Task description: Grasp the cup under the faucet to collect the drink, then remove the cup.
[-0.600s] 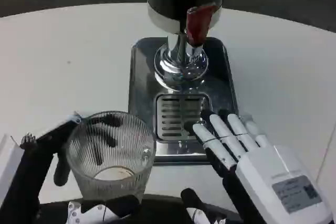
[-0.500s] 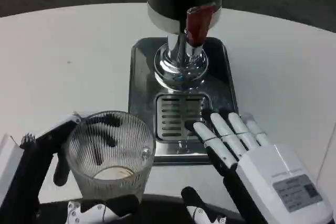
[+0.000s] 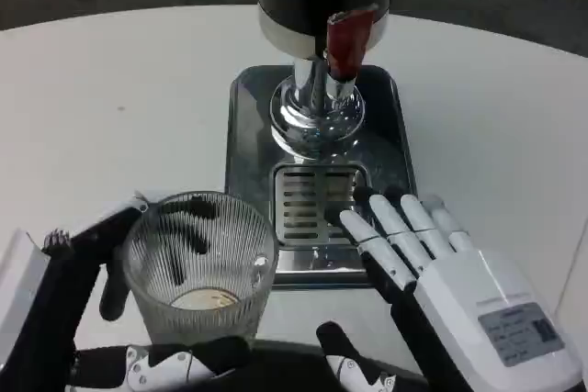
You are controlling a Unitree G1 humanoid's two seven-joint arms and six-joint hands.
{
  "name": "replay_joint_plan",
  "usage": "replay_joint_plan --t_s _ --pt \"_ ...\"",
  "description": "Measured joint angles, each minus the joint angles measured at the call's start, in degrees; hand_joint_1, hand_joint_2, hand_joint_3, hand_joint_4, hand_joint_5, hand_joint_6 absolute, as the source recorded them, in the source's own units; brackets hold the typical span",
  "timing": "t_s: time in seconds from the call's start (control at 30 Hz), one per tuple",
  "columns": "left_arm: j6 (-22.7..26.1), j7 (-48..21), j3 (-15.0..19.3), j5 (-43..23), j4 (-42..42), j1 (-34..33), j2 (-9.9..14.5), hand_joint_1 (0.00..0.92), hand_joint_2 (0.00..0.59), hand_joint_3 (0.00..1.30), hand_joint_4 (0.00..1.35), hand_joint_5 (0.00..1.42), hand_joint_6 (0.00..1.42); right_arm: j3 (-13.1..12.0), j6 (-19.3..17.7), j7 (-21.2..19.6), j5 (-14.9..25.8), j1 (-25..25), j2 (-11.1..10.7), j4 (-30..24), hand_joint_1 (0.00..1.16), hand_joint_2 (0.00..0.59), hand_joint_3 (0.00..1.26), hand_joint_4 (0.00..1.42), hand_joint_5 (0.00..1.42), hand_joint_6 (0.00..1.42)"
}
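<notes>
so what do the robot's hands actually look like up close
The right hand has a smooth white back carrying a grey label with small print and a square code mark, and its fingers are white with black undersides. The left hand shows mostly black parts, with a white panel at the picture's left edge.

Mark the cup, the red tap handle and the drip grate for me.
cup (image 3: 197, 268): head view, on its ribbed glass wall, held by the left hand (image 3: 87, 268).
red tap handle (image 3: 346, 43): head view, mid-lever.
drip grate (image 3: 306, 207): head view, on the slotted metal plate.
</notes>
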Motion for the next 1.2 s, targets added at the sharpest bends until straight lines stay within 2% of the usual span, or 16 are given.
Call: replay_joint_plan --t_s 0.3,0.5,0.63,0.7,0.9,1.2 --pt "0.16 1.67 -0.67 4.55 6.54 -8.12 -0.52 0.543 0.055 0.94 1.08 1.22 1.34 -1.2 0.41 0.68 -0.62 1.12 1.11 -0.1 0.4 0.435 0.11 0.01 0.0 0.0" --pt "0.9 5.71 -2.8 10.48 16.39 -17.76 -0.46 0.543 0.055 0.93 1.08 1.22 1.34 -3.1 0.44 0.66 -0.77 3.83 1.43 -2.12 0.4 0.437 0.11 0.01 0.0 0.0" --pt "0.83 9.26 -4.54 13.81 22.92 -22.88 0.29 0.544 0.054 0.93 1.08 1.22 1.34 -4.58 0.43 0.52 -0.7 5.6 1.61 -3.02 0.4 0.439 0.11 0.01 0.0 0.0" --pt "1.4 12.49 -5.52 17.64 26.81 -25.63 0.94 0.544 0.054 0.93 1.08 1.22 1.34 -5.32 0.42 0.46 -0.68 6.6 1.71 -3.84 0.4 0.439 0.11 0.01 0.0 0.0" --pt "3.45 21.9 -9.52 24.14 37.7 -32.91 1.96 0.544 0.054 0.93 1.08 1.22 1.34 -6.97 0.26 -0.03 -0.35 8.36 2.0 -4.59 0.4 0.44 0.11 0.01 0.0 0.0" --pt "5.16 32.39 -18.84 28.62 56.13 -46.91 2.16 0.544 0.054 0.93 1.08 1.22 1.34 -8.03 -0.71 -0.92 0.51 10.44 2.6 -5.04 0.4 0.44 0.11 0.01 0.0 0.0"
